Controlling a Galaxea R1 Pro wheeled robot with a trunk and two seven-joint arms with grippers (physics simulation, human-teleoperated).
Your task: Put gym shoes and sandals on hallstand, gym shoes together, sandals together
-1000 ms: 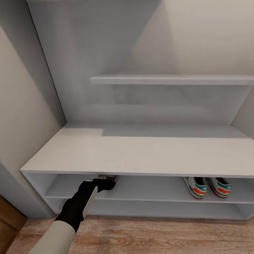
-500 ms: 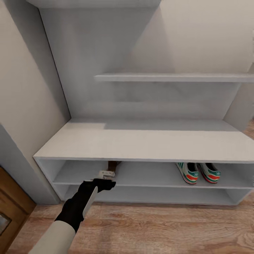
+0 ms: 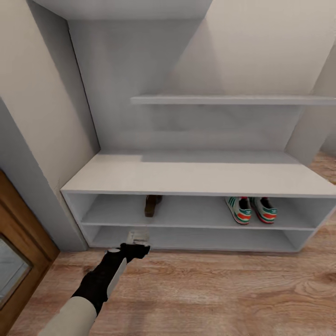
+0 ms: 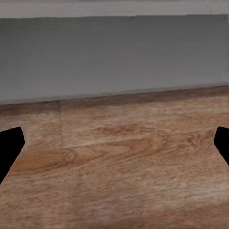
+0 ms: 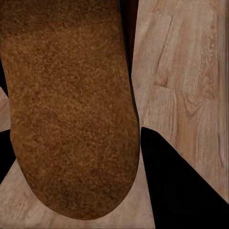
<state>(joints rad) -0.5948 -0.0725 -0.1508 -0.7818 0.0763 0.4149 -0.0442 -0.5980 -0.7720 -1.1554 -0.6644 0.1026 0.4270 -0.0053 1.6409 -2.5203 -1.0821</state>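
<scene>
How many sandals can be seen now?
2: one sandal on the rack's upper shelf, left of the gym shoes; the other sandal between the right claw's fingers, above the floor.

The left arm (image 3: 100,282) is black with a cream-white sleeve, ending in a pale tool (image 3: 138,236).

The left arm, cream-sleeved with a black forearm, is reaching forward and low. Its pale grey-and-black left claw (image 3: 138,237) is pointing ahead at the end of a straight wrist. In the left wrist view its two black fingertips (image 4: 9,145) are standing wide apart with nothing between them. In the right wrist view the black fingers (image 5: 179,183) of the right claw (image 5: 71,143) are sitting on either side of a brown suede-like sandal sole (image 5: 71,105), pressing against it.
</scene>
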